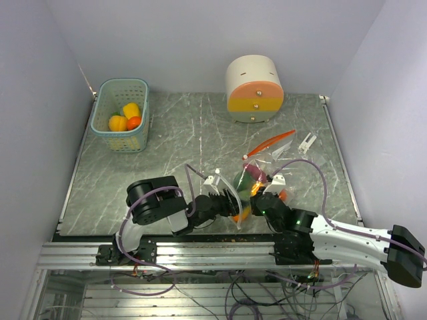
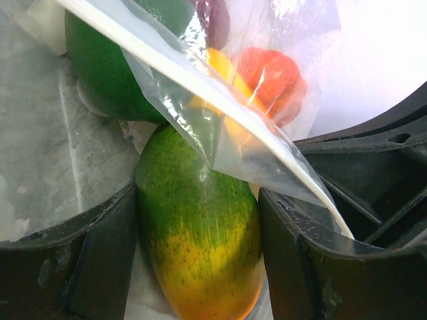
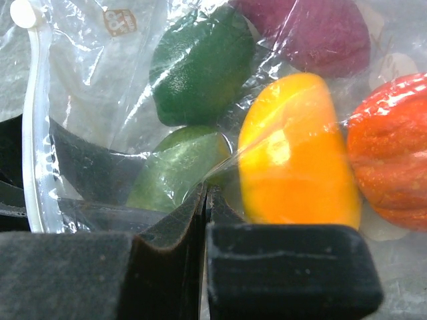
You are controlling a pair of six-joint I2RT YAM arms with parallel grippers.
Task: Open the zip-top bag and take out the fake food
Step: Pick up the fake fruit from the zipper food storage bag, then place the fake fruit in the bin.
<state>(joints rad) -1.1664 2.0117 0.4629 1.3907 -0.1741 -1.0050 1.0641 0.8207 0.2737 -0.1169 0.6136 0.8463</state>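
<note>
The clear zip-top bag (image 1: pixel 263 163) lies at the table's near middle with fake food inside. In the left wrist view a green-and-yellow fruit (image 2: pixel 200 233) lies at the bag's mouth under the bag film (image 2: pixel 200 100). My left gripper (image 2: pixel 198 247) is closed on this fruit, a finger against each side. A dark green piece (image 2: pixel 107 67) and a red one (image 2: pixel 273 73) lie behind it. My right gripper (image 3: pixel 205 200) is shut, pinching the bag film (image 3: pixel 100 67). Through the film show a yellow-orange piece (image 3: pixel 293 160), a dark green one (image 3: pixel 200 63), a purple one (image 3: pixel 313 30) and an orange-red one (image 3: pixel 393 153).
A teal basket (image 1: pixel 121 115) at the back left holds yellow and orange pieces. A cream-and-orange round container (image 1: pixel 254 89) stands at the back middle. A long orange-red piece (image 1: pixel 270 142) and a small white clip (image 1: pixel 307 142) lie beyond the bag.
</note>
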